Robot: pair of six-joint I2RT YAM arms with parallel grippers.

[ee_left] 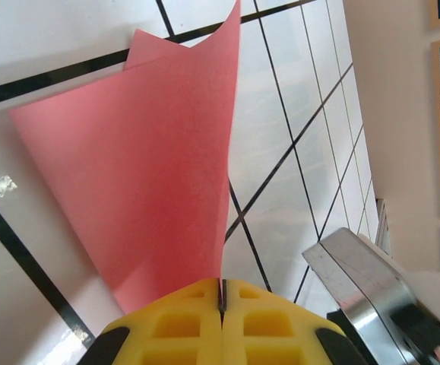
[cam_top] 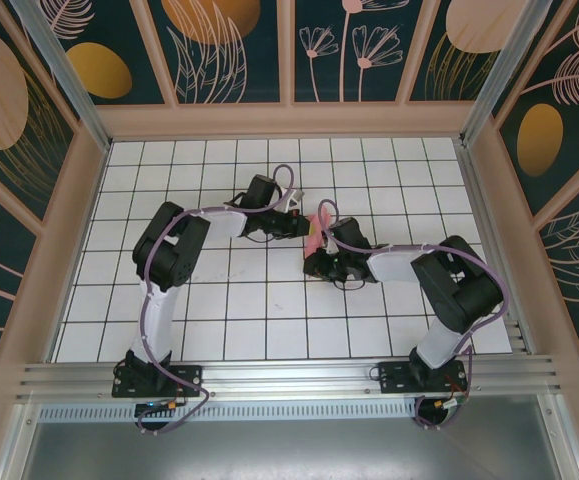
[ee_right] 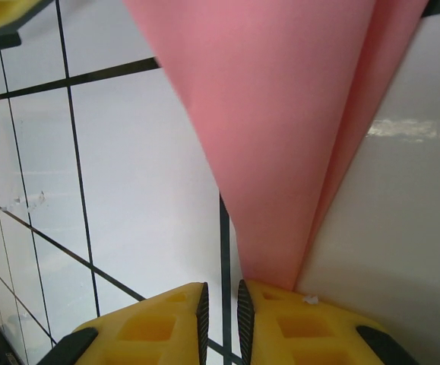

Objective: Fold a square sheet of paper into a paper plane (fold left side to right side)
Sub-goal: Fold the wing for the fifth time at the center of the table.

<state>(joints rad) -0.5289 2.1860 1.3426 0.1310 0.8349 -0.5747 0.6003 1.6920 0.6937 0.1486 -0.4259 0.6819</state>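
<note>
Left gripper (ee_left: 221,295) pinches tight the thin salmon-pink paper sheet (ee_left: 144,175) fanning straight ahead, its far end touching the right gripper (ee_right: 221,296), jaws a slit apart, hold unclear.

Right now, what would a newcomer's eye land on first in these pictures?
The salmon-pink paper, lifted and curling at the middle of the grid table, draws the eye first. The left gripper pinches one corner shut; the right gripper sits at another tip, jaws slightly apart.
</note>
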